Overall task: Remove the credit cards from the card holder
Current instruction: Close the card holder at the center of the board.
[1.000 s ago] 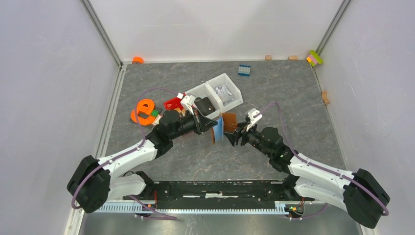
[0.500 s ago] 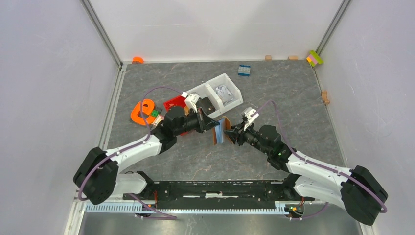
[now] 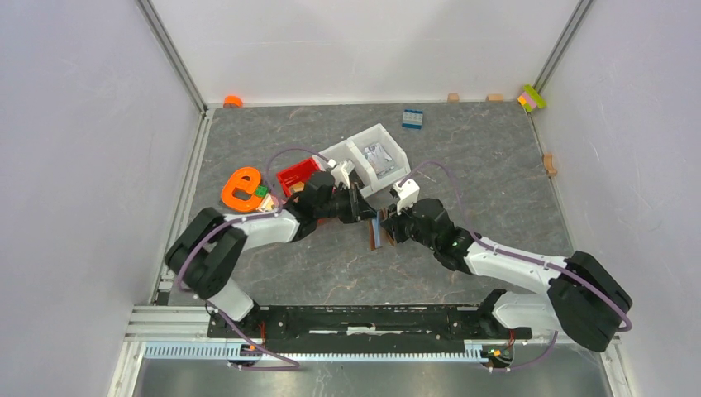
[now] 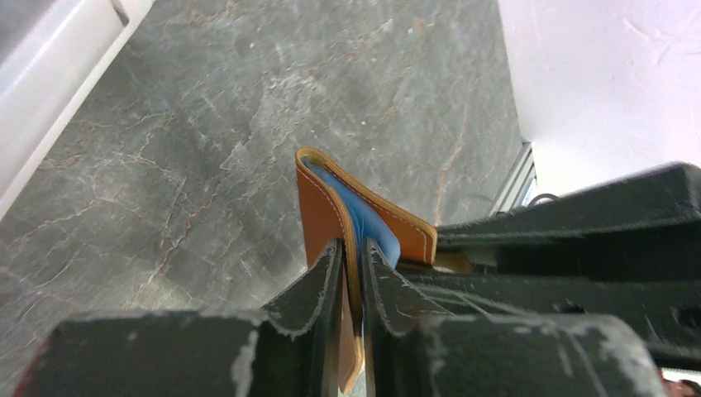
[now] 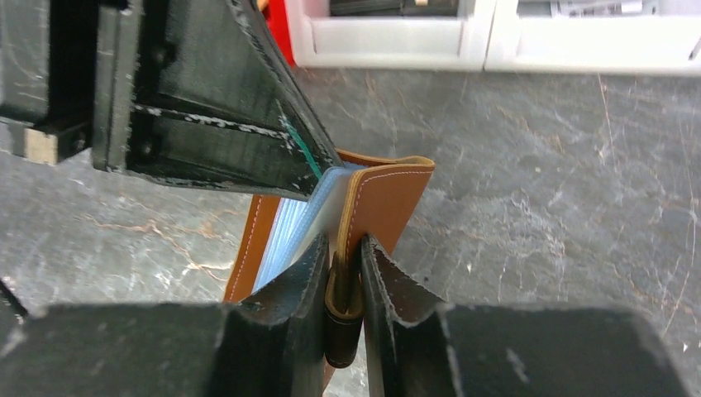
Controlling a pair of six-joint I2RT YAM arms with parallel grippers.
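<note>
The brown card holder [image 3: 374, 234] stands on edge near the table's middle, spread open like a book between my two grippers. My left gripper [image 4: 353, 256] is shut on one leather flap [image 4: 322, 207]. My right gripper [image 5: 345, 252] is closing on the other flap [image 5: 388, 198], with the dark strap tab [image 5: 342, 331] between its fingers. The holder's pale blue inner sleeves show in the open fold and also in the left wrist view. An orange-tan card is not visible. In the top view the left gripper [image 3: 369, 213] and right gripper [image 3: 387, 227] nearly touch.
A white two-part bin [image 3: 372, 157] and a red bin [image 3: 296, 174] stand just behind the grippers. An orange ring-shaped object [image 3: 242, 188] lies to the left. A blue brick [image 3: 412, 117] and coloured blocks [image 3: 532, 98] sit near the back wall.
My right gripper has nearly closed on the holder's free flap. Both grippers have moved lower, and the holder now sits spread between them.
</note>
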